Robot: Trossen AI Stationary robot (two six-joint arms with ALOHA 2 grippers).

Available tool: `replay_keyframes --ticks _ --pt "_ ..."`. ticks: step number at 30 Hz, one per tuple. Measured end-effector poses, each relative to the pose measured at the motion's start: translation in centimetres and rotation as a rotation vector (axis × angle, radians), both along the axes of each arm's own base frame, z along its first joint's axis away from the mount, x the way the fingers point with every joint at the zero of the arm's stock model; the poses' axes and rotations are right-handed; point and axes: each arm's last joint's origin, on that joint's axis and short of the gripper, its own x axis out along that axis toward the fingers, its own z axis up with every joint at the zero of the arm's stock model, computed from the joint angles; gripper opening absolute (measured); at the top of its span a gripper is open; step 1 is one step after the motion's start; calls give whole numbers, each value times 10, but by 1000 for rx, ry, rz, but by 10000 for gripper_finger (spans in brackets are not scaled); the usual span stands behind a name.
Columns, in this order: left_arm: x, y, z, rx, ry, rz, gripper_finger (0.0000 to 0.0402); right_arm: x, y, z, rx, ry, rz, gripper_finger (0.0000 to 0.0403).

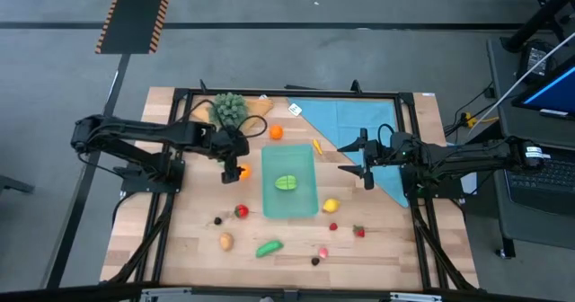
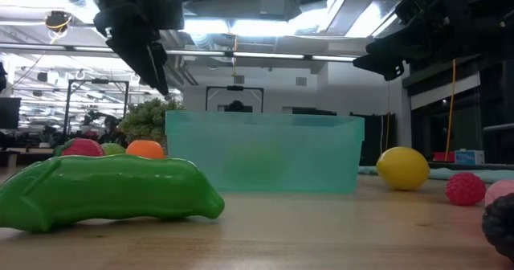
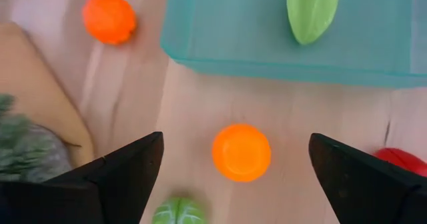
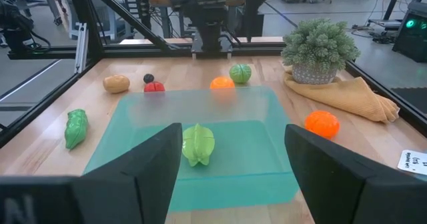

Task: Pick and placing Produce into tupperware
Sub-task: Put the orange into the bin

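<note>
Hovering my left gripper (image 3: 237,177) wide open above an orange fruit (image 3: 241,152) beside the tupperware (image 1: 289,182). My right gripper (image 1: 361,156) waits open over the container's other side; one green piece (image 1: 287,183) lies inside.

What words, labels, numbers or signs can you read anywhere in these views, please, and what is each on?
None can be read.
White card at the table's edge beside the tan cloth: handwritten marks, too small to read.
White tag by the blue cloth: too small to read.
Monitor beside the table: too small to read.
</note>
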Motion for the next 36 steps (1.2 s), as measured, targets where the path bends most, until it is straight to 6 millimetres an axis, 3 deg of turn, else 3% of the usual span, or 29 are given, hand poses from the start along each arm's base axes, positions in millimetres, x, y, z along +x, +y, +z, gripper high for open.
replay_keyframes --ticks 17,36 --pt "29 1 -59 -47 266 -9 358 0 0 0 0 0 0 267" --pt "46 1 -101 -109 370 -23 355 0 0 -1 -1 8 0 267"
